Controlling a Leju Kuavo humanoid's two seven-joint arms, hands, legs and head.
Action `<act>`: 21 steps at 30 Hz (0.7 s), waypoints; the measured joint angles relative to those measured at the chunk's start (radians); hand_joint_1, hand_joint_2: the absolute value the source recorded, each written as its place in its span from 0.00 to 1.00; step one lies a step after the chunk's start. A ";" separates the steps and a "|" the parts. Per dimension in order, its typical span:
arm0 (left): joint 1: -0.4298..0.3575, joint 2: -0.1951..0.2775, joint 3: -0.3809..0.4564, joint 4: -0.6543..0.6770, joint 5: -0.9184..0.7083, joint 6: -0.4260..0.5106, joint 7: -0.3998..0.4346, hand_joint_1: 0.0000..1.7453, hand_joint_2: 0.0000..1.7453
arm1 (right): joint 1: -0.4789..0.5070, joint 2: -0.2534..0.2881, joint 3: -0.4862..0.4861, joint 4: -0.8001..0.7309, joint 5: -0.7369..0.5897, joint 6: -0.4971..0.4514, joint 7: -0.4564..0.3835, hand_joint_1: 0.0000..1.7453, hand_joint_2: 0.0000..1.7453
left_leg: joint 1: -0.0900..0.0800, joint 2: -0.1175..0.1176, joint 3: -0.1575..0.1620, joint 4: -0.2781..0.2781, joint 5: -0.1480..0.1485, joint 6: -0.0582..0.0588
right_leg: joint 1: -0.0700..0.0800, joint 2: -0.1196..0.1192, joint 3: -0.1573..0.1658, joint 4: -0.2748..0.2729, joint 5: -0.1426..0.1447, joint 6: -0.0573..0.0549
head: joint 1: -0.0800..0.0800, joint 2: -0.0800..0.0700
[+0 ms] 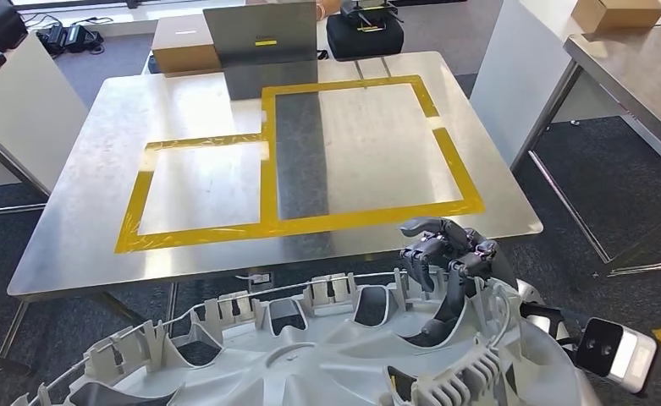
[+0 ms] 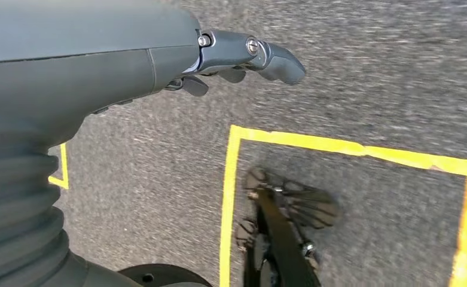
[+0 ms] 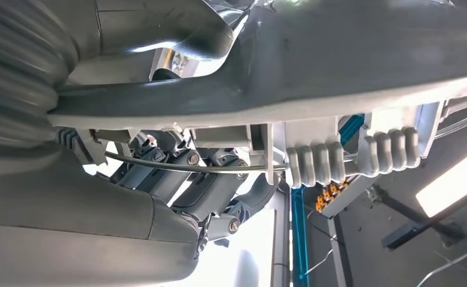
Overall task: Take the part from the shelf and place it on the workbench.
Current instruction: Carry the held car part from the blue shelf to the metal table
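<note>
Close to us, at the bottom of the head view, we saw the big grey round part [image 1: 310, 355] with ribs and pockets along its rim. Our right hand [image 1: 445, 254] gripped that rim on the right side, with its dark fingers [image 1: 420, 258] curled over the edge. From the right wrist view, the fingers [image 3: 213, 197] were curled over the rim of the part [image 3: 350, 54]. Our left hand [image 2: 243, 57] hung low over the grey carpet floor [image 2: 368, 66], holding nothing, with its fingers a little apart. Yellow tape lines [image 2: 314, 142] lay on the floor below it. Past the part stood the shiny metal tabletop [image 1: 73, 220], marked with yellow tape squares [image 1: 267, 165]. Farther back sat a brown box [image 1: 183, 42] and a black bag [image 1: 365, 34].
</note>
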 joint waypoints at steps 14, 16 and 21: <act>0.000 0.003 0.004 0.001 -0.005 -0.002 -0.005 0.00 1.00 | -0.006 0.004 -0.002 0.003 0.009 -0.004 0.000 1.00 1.00 | 0.001 -0.003 0.126 -0.153 0.043 0.040 | -0.006 -0.012 -0.193 0.224 -0.078 0.059 | 0.012 0.000; -0.002 0.003 0.005 0.001 -0.005 -0.003 -0.005 0.00 1.00 | -0.010 0.004 -0.002 0.003 0.008 -0.002 0.000 1.00 1.00 | 0.000 -0.003 0.155 -0.153 0.019 0.034 | -0.004 -0.015 -0.168 0.096 0.033 0.051 | 0.014 0.000; -0.007 0.003 0.014 -0.001 -0.004 -0.006 -0.005 0.00 1.00 | -0.022 0.005 -0.002 0.006 0.003 0.002 0.000 1.00 1.00 | -0.003 -0.003 0.194 -0.157 -0.002 0.003 | 0.003 -0.013 -0.126 0.001 0.096 0.014 | 0.017 0.000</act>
